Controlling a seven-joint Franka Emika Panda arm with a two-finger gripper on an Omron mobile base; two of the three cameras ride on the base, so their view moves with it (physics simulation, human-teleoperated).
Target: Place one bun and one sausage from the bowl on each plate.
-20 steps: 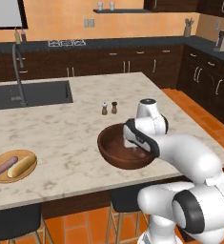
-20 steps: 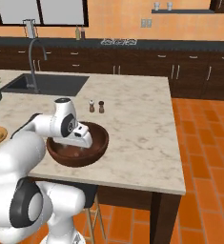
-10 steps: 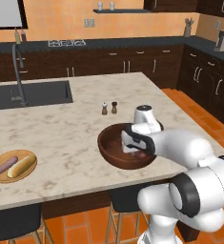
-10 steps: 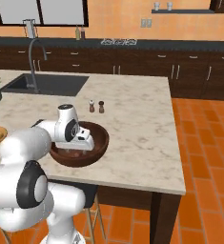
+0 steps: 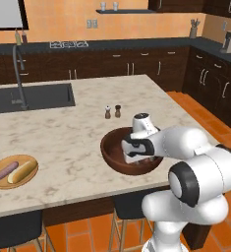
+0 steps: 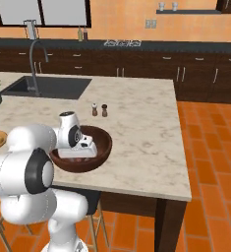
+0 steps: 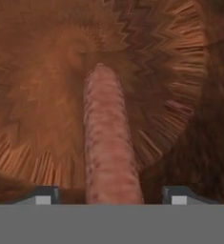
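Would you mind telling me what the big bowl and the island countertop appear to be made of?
The bowl: dark reddish-brown wood by its look, with streaky zigzag grain inside and a matte finish. The countertop: pale veined stone, probably marble or a lookalike, smooth and polished.

Both base views look forward and down from behind, the arm rising at five o'clock in the left, seven o'clock in the right; they share the bowl [image 5: 131, 150]. The hand view sits seemingly close inside it.
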